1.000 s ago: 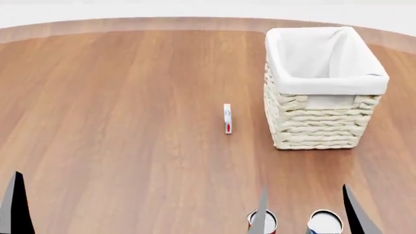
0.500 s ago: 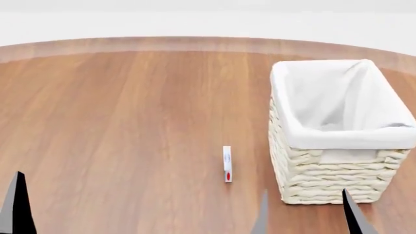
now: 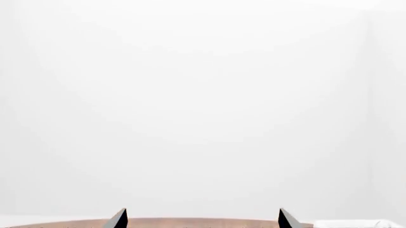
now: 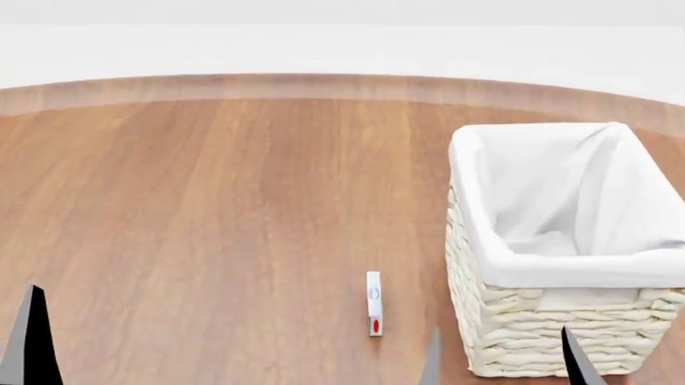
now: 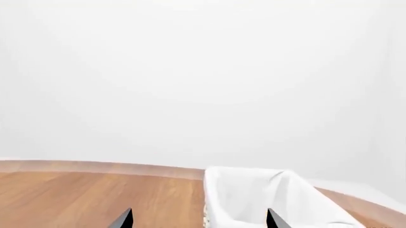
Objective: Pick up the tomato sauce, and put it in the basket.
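The tomato sauce is out of view in every frame. The basket (image 4: pixel 557 321), cream wicker with a white cloth lining, stands at the right of the wooden table (image 4: pixel 214 208); it holds nothing that I can see. It also shows in the right wrist view (image 5: pixel 254 199), ahead of my right gripper. My right gripper (image 4: pixel 503 365) is open and empty, its tips at the lower edge in front of the basket. My left gripper (image 3: pixel 201 221) is open and empty, facing the white wall; one fingertip (image 4: pixel 30 345) shows at the lower left of the head view.
A thin white upright piece with a red mark (image 4: pixel 374 303) stands on the table just left of the basket. The table's curved far edge (image 4: pixel 321 84) runs across the back, with a white wall behind it.
The head view has tilted up: the basket and the thin white piece have slid down the picture. The two cans seen at the bottom edge one second ago have dropped out of view.
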Controlling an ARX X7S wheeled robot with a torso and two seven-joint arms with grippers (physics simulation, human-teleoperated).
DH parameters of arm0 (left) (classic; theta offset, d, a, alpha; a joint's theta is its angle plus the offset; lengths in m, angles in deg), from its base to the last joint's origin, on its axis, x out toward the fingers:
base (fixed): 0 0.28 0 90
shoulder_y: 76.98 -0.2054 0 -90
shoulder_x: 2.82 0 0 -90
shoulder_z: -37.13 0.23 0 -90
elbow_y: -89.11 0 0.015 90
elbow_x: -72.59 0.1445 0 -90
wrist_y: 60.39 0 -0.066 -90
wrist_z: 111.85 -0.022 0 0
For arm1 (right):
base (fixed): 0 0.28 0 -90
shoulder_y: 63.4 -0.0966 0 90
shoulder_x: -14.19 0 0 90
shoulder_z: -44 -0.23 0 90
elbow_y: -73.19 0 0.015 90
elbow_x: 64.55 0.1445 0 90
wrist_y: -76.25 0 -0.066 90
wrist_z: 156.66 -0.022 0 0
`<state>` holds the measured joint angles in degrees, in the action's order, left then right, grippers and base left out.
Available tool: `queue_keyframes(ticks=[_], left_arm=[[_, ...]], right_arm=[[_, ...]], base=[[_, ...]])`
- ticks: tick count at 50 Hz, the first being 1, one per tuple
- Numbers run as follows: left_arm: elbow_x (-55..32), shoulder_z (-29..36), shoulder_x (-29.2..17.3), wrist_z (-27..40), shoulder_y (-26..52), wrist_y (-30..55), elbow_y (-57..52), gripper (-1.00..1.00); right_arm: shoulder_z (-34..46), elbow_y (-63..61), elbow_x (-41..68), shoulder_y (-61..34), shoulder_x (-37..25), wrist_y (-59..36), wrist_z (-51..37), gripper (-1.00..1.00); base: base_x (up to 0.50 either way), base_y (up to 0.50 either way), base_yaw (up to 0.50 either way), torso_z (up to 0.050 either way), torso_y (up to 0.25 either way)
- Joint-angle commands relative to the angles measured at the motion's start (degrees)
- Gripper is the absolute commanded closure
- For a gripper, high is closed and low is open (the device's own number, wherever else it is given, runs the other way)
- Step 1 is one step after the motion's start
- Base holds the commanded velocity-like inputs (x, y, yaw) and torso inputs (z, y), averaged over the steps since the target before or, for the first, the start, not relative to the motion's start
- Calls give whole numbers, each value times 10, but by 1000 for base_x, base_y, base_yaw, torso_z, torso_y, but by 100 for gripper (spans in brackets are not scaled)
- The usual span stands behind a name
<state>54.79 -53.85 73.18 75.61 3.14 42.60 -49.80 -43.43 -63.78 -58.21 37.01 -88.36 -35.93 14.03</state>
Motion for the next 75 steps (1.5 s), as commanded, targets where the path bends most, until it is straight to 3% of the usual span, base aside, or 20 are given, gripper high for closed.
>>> queue_keyframes(ticks=[1,13,21,38,75], left_arm=[[-4,1,-6,3,-3,-12,10,-100],[-5,10,-5,-4,-7,-38,38,-100],[-6,12,-6,-6,-6,-48,52,-100],[0,19,-8,-4,-12,-62,68,-100],[8,36,-13,2,-11,-91,97,-100]], right_arm=[[15,-23,-16,47,-5,16,-14,-100],[46,-34,-64,165,-15,103,-38,-100],[58,41,-74,237,-17,230,-52,-100],[88,129,-98,330,-16,395,-86,-100],[163,377,-52,318,-45,569,-160,-100]], base=[[0,0,0,0,0],[0,0,0,0,0],[0,0,0,0,0],[0,0,0,0,0],[0,0,0,0,0]])
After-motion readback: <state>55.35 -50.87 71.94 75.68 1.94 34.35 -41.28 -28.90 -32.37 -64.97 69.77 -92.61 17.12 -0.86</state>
